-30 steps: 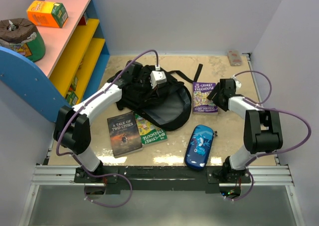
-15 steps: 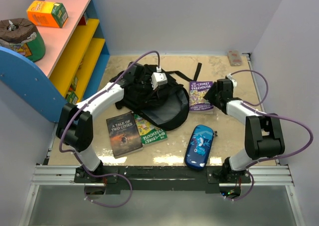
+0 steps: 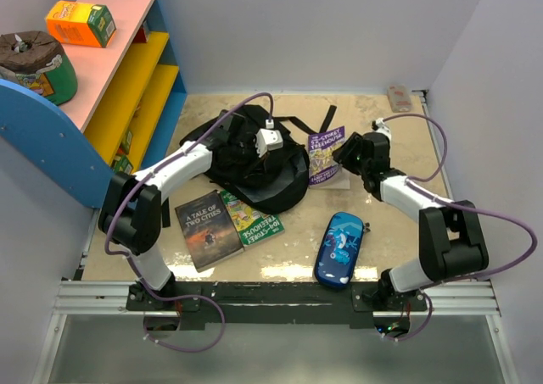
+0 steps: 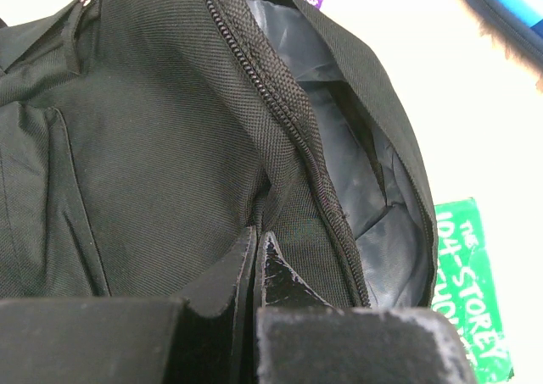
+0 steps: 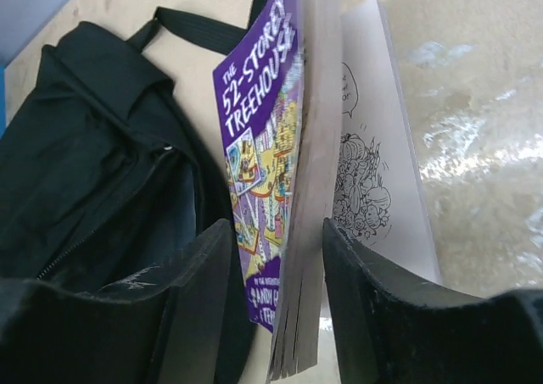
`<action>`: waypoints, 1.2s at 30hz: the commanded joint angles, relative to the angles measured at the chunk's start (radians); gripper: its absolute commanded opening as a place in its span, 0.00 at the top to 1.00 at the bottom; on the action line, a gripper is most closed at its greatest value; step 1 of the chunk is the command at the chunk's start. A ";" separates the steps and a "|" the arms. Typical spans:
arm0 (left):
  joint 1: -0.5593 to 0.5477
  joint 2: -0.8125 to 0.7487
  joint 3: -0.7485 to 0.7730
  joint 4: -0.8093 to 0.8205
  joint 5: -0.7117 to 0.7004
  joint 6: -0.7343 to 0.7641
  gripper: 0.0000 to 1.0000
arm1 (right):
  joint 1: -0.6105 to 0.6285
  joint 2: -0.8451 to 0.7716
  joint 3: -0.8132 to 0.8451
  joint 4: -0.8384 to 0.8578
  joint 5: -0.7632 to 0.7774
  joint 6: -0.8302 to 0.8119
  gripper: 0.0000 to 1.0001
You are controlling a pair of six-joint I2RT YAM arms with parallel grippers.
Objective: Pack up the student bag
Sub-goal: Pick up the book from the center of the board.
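The student bag (image 3: pixel 246 168), a floppy black backpack, lies at the table's middle back with its zip mouth open, showing grey lining (image 4: pixel 356 147). My left gripper (image 3: pixel 254 142) is shut, and its tips (image 4: pixel 256 236) pinch the bag's fabric beside the zip. The purple "52-Storey Treehouse" book (image 3: pixel 325 157) stands tilted on edge just right of the bag. It sits between the fingers of my right gripper (image 3: pixel 344 155), which close on its page block (image 5: pixel 301 231). A back page has flopped open onto the table. The bag (image 5: pixel 93 147) lies right beside that book.
A dark "A Tale of Two Cities" book (image 3: pixel 206 229) and a green Treehouse book (image 3: pixel 254 221) lie in front of the bag. A blue pencil case (image 3: pixel 339 247) lies near the front right. A coloured shelf unit (image 3: pixel 127 70) stands on the left. A small object (image 3: pixel 399 97) rests at the back right.
My right gripper has narrowed round the purple book, tipped it up from flat and carried it left toward the bag. The left gripper kept its grip and shifted the bag's flap slightly.
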 commanded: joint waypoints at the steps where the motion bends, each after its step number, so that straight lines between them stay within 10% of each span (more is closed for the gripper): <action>1: -0.003 -0.016 -0.005 0.041 0.037 0.025 1.00 | 0.027 0.092 0.001 0.079 -0.100 0.029 0.52; 12: -0.003 -0.047 -0.023 0.032 0.039 0.049 1.00 | 0.032 0.155 -0.003 0.092 -0.109 0.017 1.00; 36: 0.036 -0.220 -0.132 0.430 -0.237 -0.340 1.00 | 0.032 -0.270 0.330 -0.379 -0.211 -0.076 1.00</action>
